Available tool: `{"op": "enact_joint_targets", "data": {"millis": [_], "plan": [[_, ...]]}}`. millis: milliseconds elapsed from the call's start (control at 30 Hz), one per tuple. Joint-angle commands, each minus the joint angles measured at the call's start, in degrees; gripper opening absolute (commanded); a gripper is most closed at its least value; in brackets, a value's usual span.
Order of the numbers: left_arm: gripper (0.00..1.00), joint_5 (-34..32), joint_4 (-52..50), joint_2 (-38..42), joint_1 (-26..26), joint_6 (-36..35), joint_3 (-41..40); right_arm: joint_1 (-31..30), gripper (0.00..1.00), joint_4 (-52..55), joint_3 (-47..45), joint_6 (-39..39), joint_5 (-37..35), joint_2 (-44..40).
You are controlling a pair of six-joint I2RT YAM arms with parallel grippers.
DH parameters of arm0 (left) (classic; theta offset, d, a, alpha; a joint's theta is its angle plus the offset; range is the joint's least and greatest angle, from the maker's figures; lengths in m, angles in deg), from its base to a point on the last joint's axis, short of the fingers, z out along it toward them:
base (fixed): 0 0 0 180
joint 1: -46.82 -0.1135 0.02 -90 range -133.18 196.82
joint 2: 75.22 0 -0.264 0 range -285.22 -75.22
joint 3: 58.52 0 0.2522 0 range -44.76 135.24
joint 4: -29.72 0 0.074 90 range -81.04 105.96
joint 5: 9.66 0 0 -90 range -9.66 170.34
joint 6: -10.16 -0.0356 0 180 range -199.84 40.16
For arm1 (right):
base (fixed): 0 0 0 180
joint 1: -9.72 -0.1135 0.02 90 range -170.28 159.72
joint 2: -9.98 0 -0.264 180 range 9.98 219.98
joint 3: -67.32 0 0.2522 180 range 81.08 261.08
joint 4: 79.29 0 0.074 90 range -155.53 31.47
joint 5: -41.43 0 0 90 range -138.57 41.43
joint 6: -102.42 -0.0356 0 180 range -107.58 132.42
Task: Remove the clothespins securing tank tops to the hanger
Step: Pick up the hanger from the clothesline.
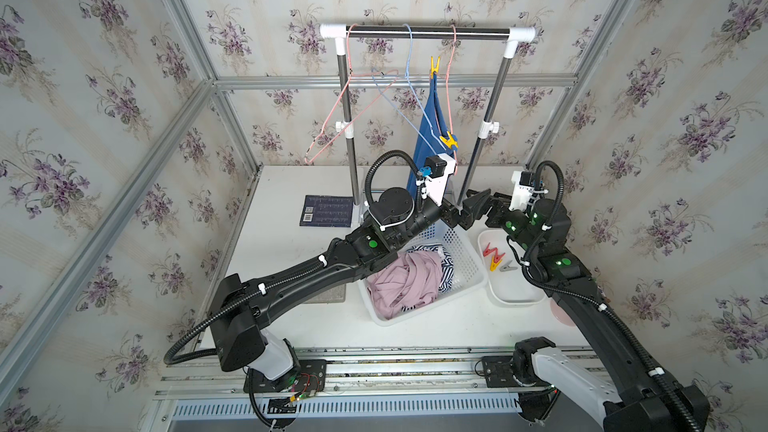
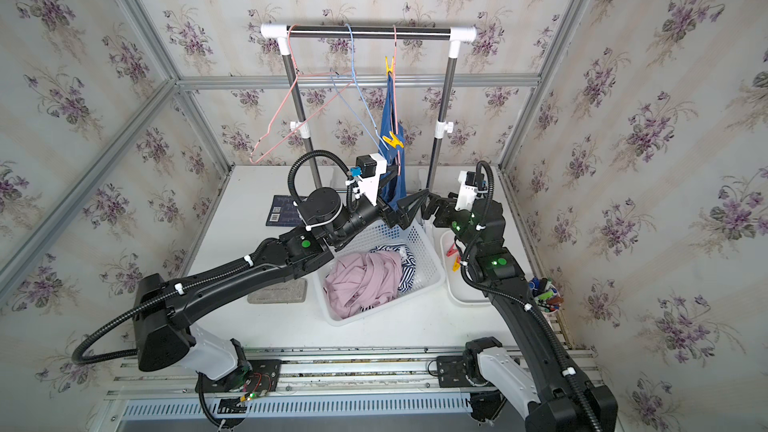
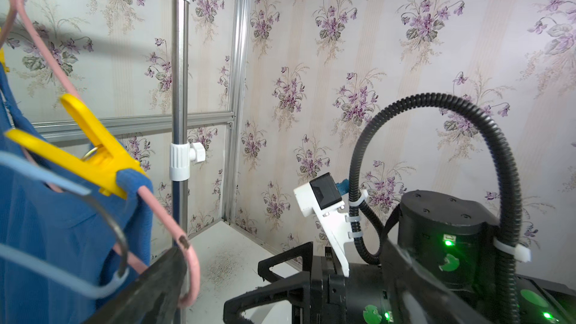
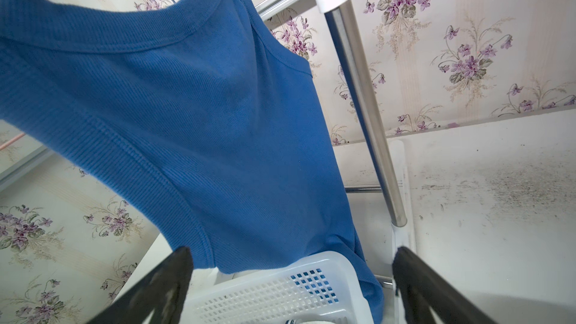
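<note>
The bright blue ribbed tank top (image 4: pixel 202 120) hangs at the right end of the chrome-railed garment rack (image 1: pixel 428 32). It is held on its pink wire hanger (image 3: pixel 162 215) only by two plastic clips. The far yellow clothespin (image 1: pixel 434 65) pins one strap. The near yellow clothespin (image 3: pixel 93 151) clamps the other strap to the hanger's sloping shoulder, so the fabric cannot slide off.

The left gripper (image 2: pixel 415 205) and right gripper (image 1: pixel 471 207) hover low beside the hanging top, over the far end of the white perforated plastic basket (image 1: pixel 465 259). The left one is higher than the right, and both have their jaws spread wide and empty. I judge they are placed to reach up for the near clip.

The basket sits under the rack to catch freed garments. The dusty pink-mauve top (image 1: pixel 403 280) and navy-and-white striped top (image 1: pixel 446 257) lie crumpled in it. The shallow white tray (image 1: pixel 515 292) to its right collects the loose red, yellow and grey clothespins (image 1: pixel 496 259).
</note>
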Motion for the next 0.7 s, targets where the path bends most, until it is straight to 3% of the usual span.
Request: {"op": "enact_joint_targets", "data": {"millis": [0, 300, 667], "plan": [[0.99, -4.3, 0.1, -1.7, 0.5, -1.8, 1.8, 0.0, 1.00, -0.6, 0.3, 0.7, -1.0, -0.8], [0.99, -21.3, -0.4, -7.5, 3.6, -7.8, 8.1, 0.0, 1.00, 0.7, 0.7, 2.1, -2.4, -1.4], [0.99, -40.6, -10.5, -13.0, 6.2, -15.3, 20.2, 0.0, 1.00, 0.4, 1.6, 2.1, -1.7, 0.2]]}}
